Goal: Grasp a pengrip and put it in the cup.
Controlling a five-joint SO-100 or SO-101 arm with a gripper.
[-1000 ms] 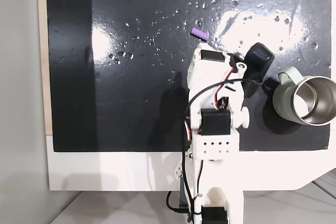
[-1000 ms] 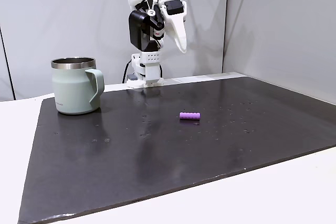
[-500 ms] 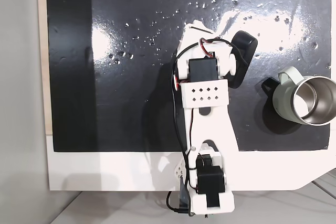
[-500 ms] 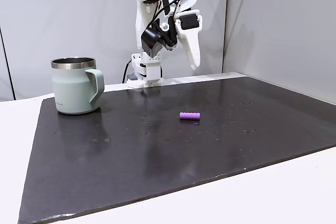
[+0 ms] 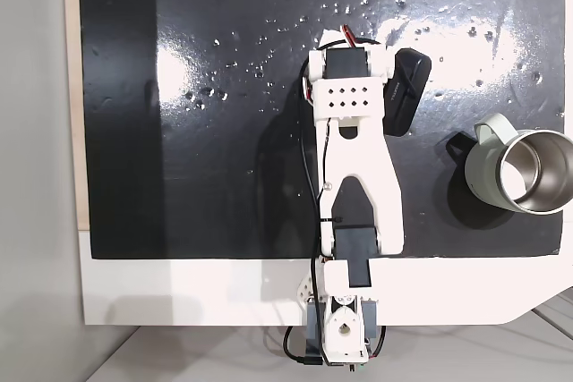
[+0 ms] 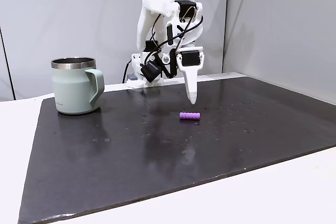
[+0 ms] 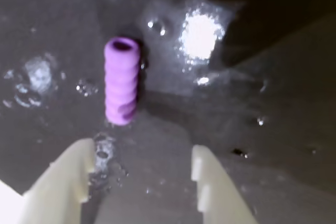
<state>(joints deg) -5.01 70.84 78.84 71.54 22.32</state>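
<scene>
Your claw (image 7: 142, 169) is partly open and holding nothing, both fingertips (image 7: 79, 163) showing at the bottom of the wrist view with bare mat between them. It's open like that to straddle the pengrip (image 7: 122, 81), which lies on its side just ahead of the tips and closer to the left one, so you'd likely need a small shift left before closing. In a fixed view from the side, the claw (image 6: 192, 95) points straight down, just behind and above the pengrip (image 6: 189, 115), not touching it. The pengrip sits mid-mat on the dark worktop (image 6: 131, 156). The cup (image 6: 75, 85) stands upright, well apart, mouth open for the drop; from above, it sits at the right edge (image 5: 519, 170).
</scene>
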